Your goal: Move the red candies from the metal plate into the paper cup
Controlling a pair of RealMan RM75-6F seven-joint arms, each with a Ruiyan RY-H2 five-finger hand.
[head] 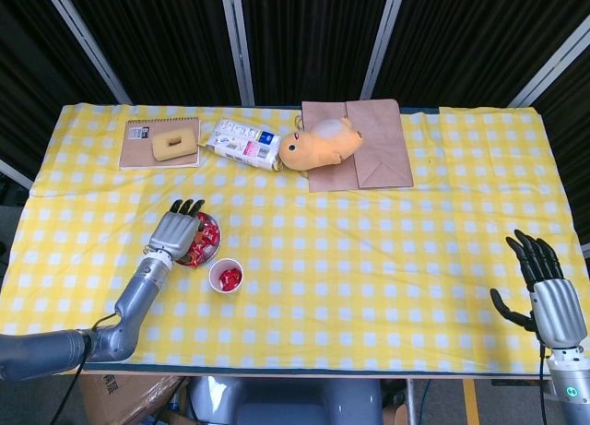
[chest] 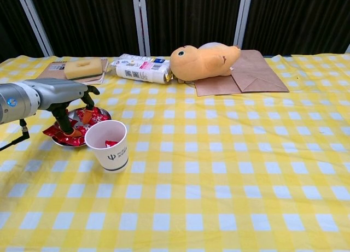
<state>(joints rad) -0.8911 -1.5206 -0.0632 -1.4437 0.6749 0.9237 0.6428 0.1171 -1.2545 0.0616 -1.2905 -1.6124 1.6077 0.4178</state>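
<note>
Left hand (chest: 65, 101) poised over metal plate (head: 213, 242), fingers curled down among red candies (chest: 93, 118) for pick; hold on any unclear. Paper cup (chest: 108, 145) at plate's 4 o'clock, a few candies inside. Right hand (head: 551, 301) idle, fingers spread, holding nothing.

one paper cup (chest: 109, 144), one metal plate (head: 214, 243)
</note>
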